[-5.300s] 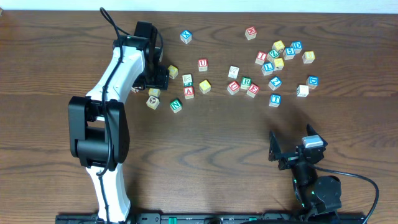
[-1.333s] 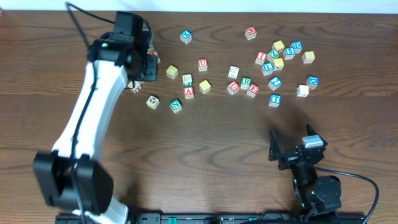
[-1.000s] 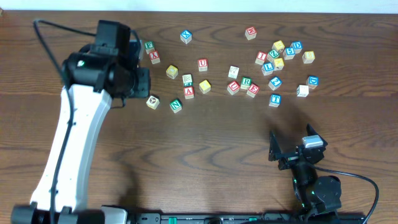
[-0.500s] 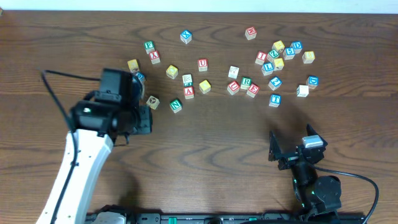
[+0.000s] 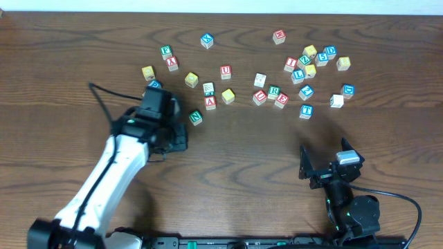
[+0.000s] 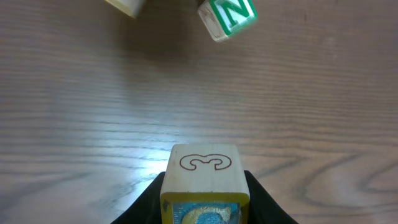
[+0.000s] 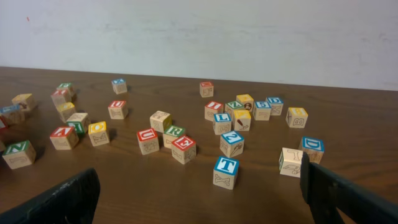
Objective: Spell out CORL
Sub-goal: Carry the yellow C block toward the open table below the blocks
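wooden cube (image 6: 204,177), with an outlined figure on top and a blue picture on its near face, is clamped in the left gripper (image 6: 205,208), just short of the green n cube (image 5: 196,118). beyond the n cube lies a yellow cube (image 5: 192,80), with a second yellow cube (image 5: 228,95) to its right. well right of the n cube sits the green r cube (image 5: 274,90), and the blue l cube (image 5: 298,75) farther right among a cluster. far right of the n cube, the right gripper (image 5: 327,166) has its jaws wide apart.

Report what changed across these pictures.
The left tool pulled back from the far cubes toward the robot's side and now grips a wooden cube near the green N cube. The right tool, open, and the cubes on the right stayed put.
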Controlling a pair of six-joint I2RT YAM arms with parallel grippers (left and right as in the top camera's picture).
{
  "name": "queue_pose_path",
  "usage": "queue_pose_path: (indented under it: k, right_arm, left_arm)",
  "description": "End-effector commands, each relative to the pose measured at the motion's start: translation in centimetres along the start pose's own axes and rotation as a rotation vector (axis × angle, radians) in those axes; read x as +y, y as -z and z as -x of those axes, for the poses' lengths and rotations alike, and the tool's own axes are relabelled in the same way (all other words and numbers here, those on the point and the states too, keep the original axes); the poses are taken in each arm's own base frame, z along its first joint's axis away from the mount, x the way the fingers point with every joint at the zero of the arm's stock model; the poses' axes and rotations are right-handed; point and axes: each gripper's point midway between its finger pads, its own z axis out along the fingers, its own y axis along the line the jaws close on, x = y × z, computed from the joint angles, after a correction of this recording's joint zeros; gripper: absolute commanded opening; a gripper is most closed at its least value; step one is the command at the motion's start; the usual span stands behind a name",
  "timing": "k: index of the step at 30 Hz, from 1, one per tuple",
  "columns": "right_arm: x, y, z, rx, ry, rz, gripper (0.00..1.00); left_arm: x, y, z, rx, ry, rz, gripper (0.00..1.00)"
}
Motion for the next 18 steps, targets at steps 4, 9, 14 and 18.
queue_pose_path:
  k: [4, 9, 14, 18]
  right_arm:
    - [-0.1, 0.0, 0.0, 0.000, 0.013, -0.002, 0.99]
    - [-0.1, 0.0, 0.0, 0.000, 0.013, -0.002, 0.99]
    - [-0.1, 0.0, 0.0, 0.000, 0.013, -0.002, 0.99]
    - [-0.1, 0.0, 0.0, 0.000, 0.013, -0.002, 0.99]
  left_arm:
    - [-0.1, -4.1, -2.1, 0.091, -0.033, 0.129, 0.07]
    - [-0.1, -6.1, -3.0, 0.136, -0.058, 0.178, 0.07]
    - [0.2, -7.2, -3.3, 0.157, -0.059, 0.196, 0.08]
    - [0.4, -7.8, -3.2, 0.158, -0.059, 0.205, 0.07]
